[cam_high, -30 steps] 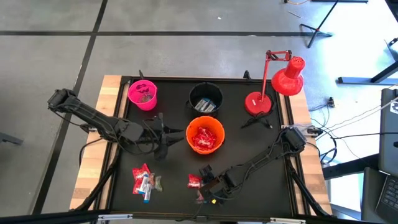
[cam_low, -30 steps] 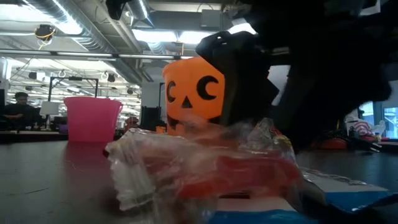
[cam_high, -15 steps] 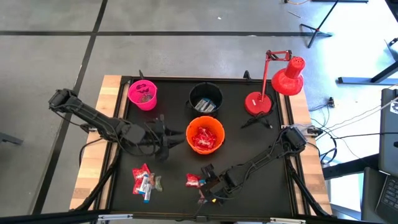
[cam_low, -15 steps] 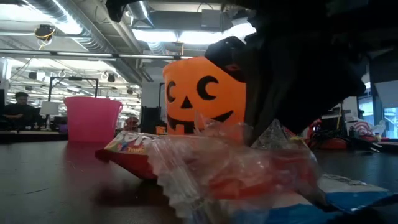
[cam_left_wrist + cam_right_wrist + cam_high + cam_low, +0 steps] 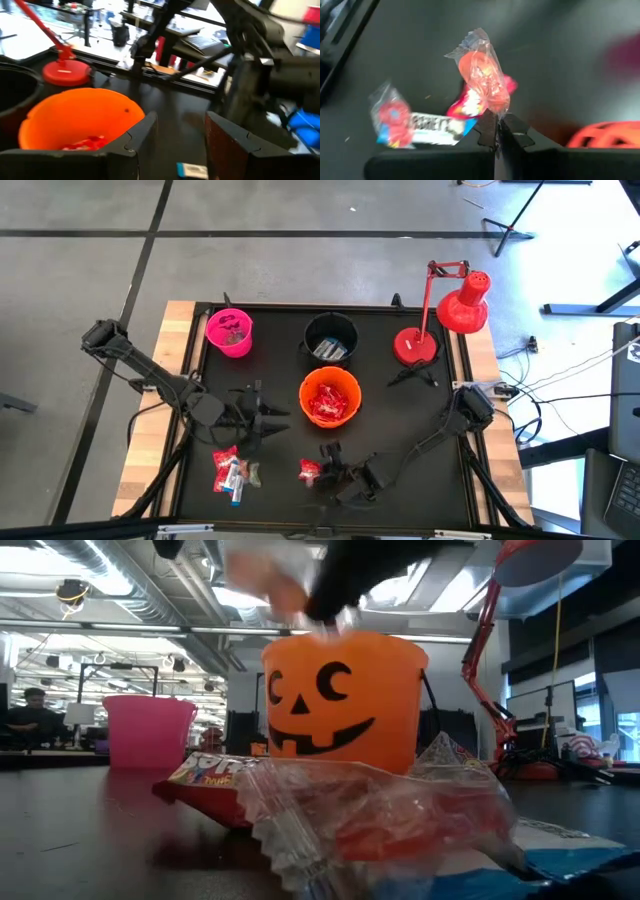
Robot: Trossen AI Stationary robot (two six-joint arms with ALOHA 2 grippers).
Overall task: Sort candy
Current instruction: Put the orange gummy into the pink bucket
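Observation:
My right gripper (image 5: 496, 125) is shut on a clear-wrapped orange-red candy (image 5: 482, 75), lifted near the table's front edge, in front of the orange bucket (image 5: 330, 398). Under it on the table lie a red packet (image 5: 465, 107), a blue-and-white bar (image 5: 432, 126) and another clear-wrapped sweet (image 5: 392, 117). A second heap of candy (image 5: 232, 470) lies at the near left. My left gripper (image 5: 265, 420) hovers open left of the orange bucket, above that heap's far side, with nothing between its fingers (image 5: 135, 140). My right gripper pinches the candy by the end of its clear wrapper (image 5: 492, 111) between its two fingertips. The sweet itself sticks out beyond the fingers. It is lifted clear of the table and shows blurred at the top of the low view (image 5: 270, 575).
A pink bucket (image 5: 230, 333) and a black bucket (image 5: 331, 338) stand at the far edge, and a red desk lamp (image 5: 440, 320) at the far right. Candy (image 5: 380, 815) lies right in front of the low camera. Bare black tabletop (image 5: 420, 430) lies right of the orange bucket.
My right gripper has shut on the clear-wrapped candy and gone up with it, lifting it clear of the table; the red packet stayed down. My left gripper has moved toward the near edge, still open.

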